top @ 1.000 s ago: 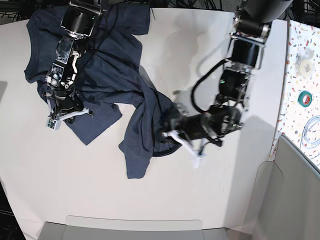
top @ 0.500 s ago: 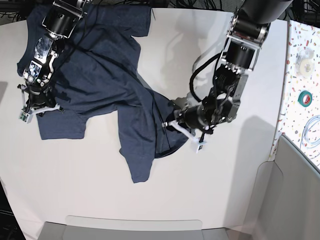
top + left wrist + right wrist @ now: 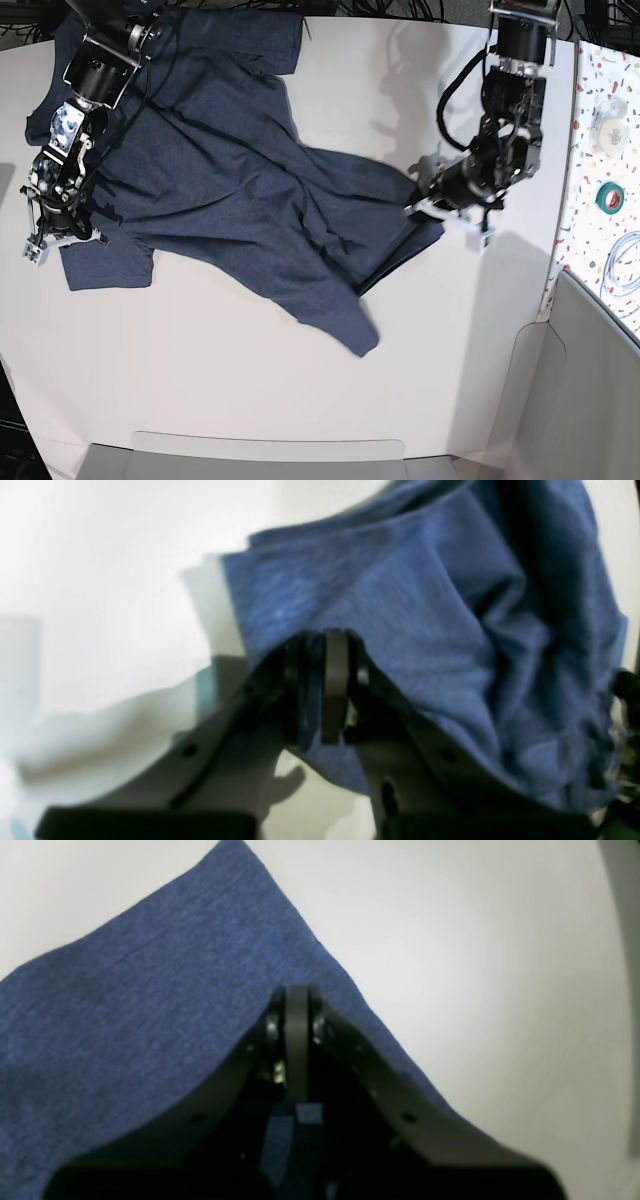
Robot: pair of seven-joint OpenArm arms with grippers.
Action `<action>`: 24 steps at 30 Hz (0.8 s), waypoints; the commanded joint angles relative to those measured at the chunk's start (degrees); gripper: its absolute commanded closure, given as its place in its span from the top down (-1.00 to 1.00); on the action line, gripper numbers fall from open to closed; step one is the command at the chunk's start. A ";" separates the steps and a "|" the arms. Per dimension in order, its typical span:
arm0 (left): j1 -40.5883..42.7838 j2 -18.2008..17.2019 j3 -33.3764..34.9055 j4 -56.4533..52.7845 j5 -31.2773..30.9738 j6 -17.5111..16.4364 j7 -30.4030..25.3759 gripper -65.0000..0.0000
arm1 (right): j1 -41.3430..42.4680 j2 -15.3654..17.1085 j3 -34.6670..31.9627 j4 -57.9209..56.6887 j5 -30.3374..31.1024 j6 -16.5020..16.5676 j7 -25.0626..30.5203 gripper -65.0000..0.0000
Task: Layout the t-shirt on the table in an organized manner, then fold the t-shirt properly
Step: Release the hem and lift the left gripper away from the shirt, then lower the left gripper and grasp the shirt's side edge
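Both arms' fingers (image 3: pixel 336 680) (image 3: pixel 297 1040) clenched on opposite edges of the t-shirt (image 3: pixel 230 190).

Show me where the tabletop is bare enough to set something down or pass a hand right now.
The table is bare along the near edge below the t-shirt, and between the right gripper and that edge. A bare patch lies behind the left gripper. The shirt crowds the left and centre, stretched between both shut grippers.

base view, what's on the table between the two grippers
In the base view only the t-shirt spans the table between them, pulled between the right gripper and the left gripper, both pinching its edges.
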 commanded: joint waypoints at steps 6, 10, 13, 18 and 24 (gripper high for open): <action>5.97 -2.13 -5.70 13.65 0.78 0.75 2.94 -0.84 | 1.77 -0.35 0.02 3.10 -0.06 -0.47 -2.40 -1.00; 6.58 -2.31 -11.59 17.25 0.51 0.57 8.66 -0.84 | -0.69 -3.16 0.11 11.89 0.03 -0.47 -2.49 -1.00; 8.52 -2.13 -17.13 19.71 0.51 0.22 11.73 -0.83 | -4.65 -6.06 -0.33 22.52 0.03 -0.29 -4.25 -1.00; 8.95 -2.05 -23.72 20.68 0.42 0.13 13.58 -0.45 | -11.68 -14.68 -1.30 38.35 0.03 -0.03 -10.31 -1.00; 13.17 -1.96 -31.02 20.33 -2.74 0.13 15.78 -0.08 | -21.62 -16.35 -9.03 44.94 0.03 -0.03 -10.93 -1.00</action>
